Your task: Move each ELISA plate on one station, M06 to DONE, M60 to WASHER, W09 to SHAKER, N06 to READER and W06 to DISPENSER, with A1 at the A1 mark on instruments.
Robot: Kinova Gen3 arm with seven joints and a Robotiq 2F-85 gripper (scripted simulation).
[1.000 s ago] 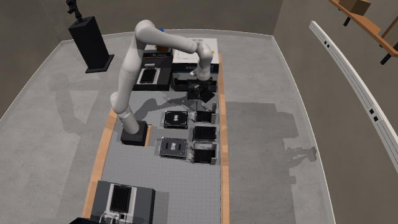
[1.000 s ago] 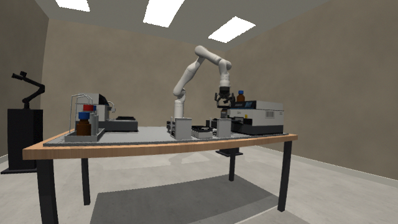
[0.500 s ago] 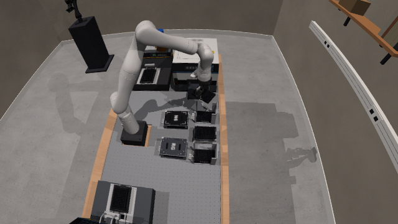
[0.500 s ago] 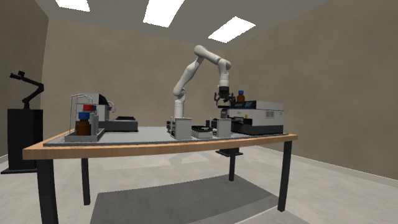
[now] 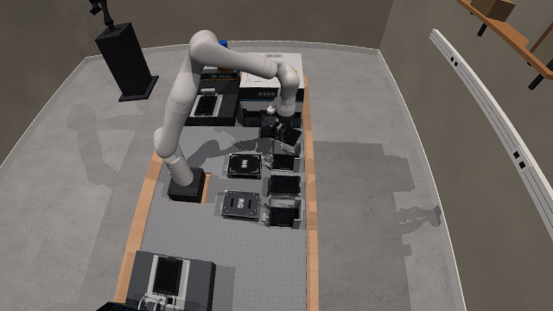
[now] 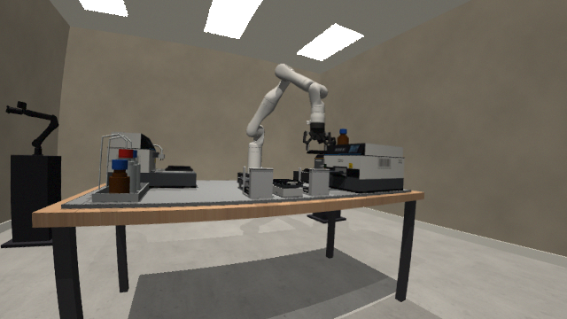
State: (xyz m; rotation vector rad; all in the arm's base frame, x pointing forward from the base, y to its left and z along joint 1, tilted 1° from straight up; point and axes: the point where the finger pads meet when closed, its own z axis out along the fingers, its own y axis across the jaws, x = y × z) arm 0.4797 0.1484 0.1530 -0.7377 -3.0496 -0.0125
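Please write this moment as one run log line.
end effector: closed on dark plate | plate: airborne, tilted, label unreadable | below: stack rack | release: not yet
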